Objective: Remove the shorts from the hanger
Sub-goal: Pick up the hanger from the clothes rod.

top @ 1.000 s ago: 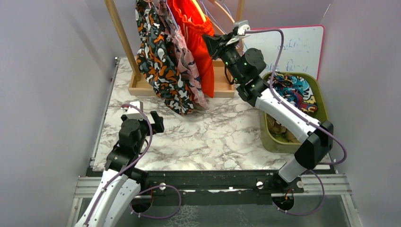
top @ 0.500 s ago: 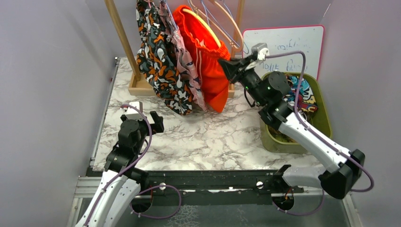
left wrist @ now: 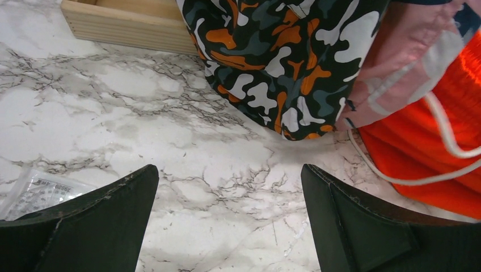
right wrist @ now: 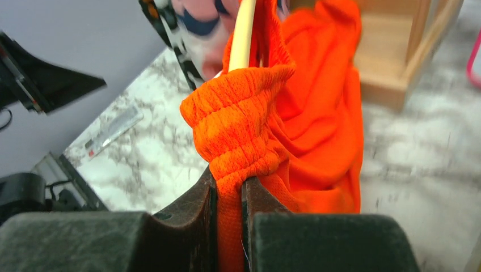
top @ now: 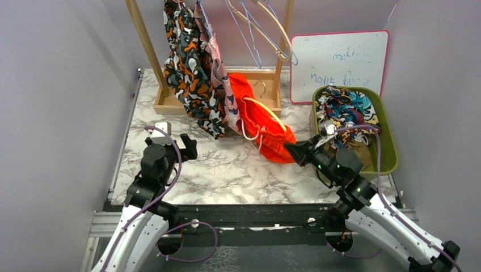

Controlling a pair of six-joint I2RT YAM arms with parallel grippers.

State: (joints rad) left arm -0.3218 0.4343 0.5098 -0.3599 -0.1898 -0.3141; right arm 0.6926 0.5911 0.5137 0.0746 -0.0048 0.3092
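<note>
Top external: right gripper (top: 296,152) is well above the table (top: 227,170), front right, just beside the green bin (top: 389,148). Its jaws are pinched tight on a bunched elastic edge of the orange shorts (top: 272,133). The shorts are off the rail and held up over the marble, stretching from the rack (top: 146,48) base toward the gripper. A cream hanger (top: 266,107) is with them, partly wrapped in the fabric, and a white drawstring (top: 245,134) loops out on the left side. Right wrist: the gathered orange waistband stands up between the two fingers, and the hanger bar runs into the cloth just above the grip. On the rail hang the blotch shorts (top: 190,73) and, touching them on the right, the pink shorts (top: 218,85); their lower hems reach close to the table, the pink pair touching the orange. Bare wire hangers (top: 249,25) hang farther right on the rail. Multicolour shorts (top: 346,109) lie in the bin, with a whiteboard (top: 340,59) propped behind it. Left gripper (top: 184,146) is front left, well apart from all the fabric, fingers spread wide with nothing between them. Left wrist: blotch hem ahead, orange cloth at right, a clear packet (left wrist: 39,192) by the left finger.
</note>
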